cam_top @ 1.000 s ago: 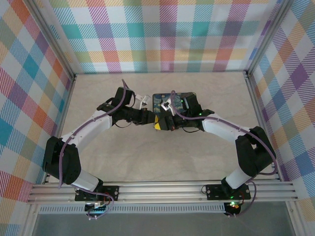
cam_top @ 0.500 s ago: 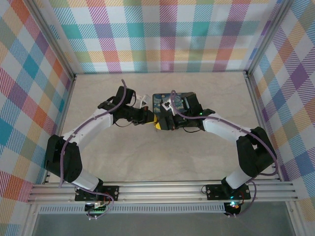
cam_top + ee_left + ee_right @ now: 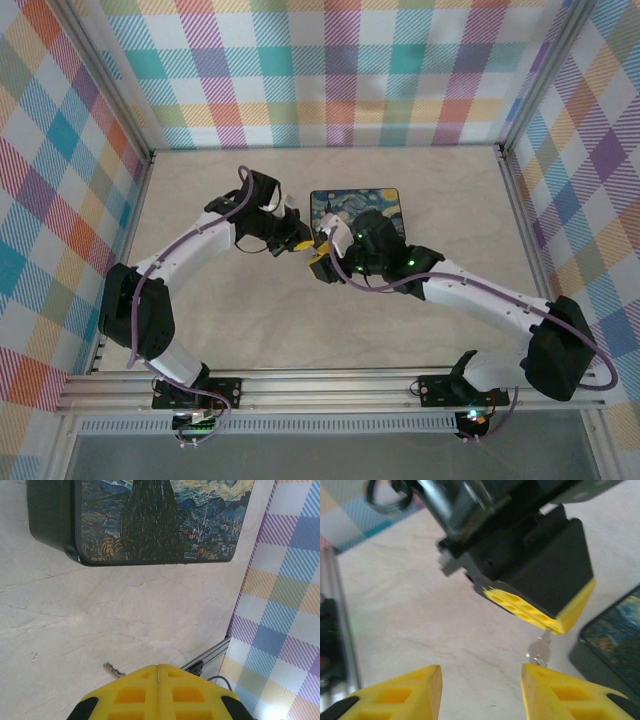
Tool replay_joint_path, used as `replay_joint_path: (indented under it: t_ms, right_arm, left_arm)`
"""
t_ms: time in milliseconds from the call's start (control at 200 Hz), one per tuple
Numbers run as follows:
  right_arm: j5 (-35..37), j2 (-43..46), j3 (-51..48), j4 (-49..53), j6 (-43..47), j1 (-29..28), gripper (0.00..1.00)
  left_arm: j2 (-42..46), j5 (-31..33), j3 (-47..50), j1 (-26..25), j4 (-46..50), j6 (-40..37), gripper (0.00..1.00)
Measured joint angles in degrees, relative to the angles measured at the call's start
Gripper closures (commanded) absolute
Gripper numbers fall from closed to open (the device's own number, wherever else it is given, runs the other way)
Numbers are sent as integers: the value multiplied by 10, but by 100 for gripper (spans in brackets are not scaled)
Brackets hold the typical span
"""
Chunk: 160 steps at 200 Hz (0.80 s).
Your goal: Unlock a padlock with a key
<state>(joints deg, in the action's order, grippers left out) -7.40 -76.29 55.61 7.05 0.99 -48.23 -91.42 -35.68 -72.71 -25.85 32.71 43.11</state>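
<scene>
Two tools meet: your left tool (image 3: 158,682) pinches the key (image 3: 539,651) tight, your right tool (image 3: 480,687) is open close by. Hold the key steady; close slowly.

Looks down on a beige table (image 3: 250,320) between plaid walls (image 3: 330,70); shows left gripper (image 3: 304,246) and right gripper (image 3: 320,266) close together at centre, beside a painted box (image 3: 362,204).
</scene>
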Motion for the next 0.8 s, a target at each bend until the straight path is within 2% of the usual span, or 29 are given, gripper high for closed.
replay_joint_path:
  t_ms: [140, 305, 640, 800]
  right_arm:
    - [59, -40, 11, 9, 19, 0, 55]
    - [92, -54, 12, 7, 27, 0, 55]
    - [93, -86, 42, 3, 27, 0, 54]
    - [91, -99, 46, 8, 27, 0, 59]
  left_arm:
    - [-5, 4, 0, 0, 0, 24, 100]
    - [-11, 4, 0, 0, -1, 39, 100]
    - [-18, 3, -3, 0, -4, 41, 100]
    - [-19, 2, -3, 0, -6, 41, 100]
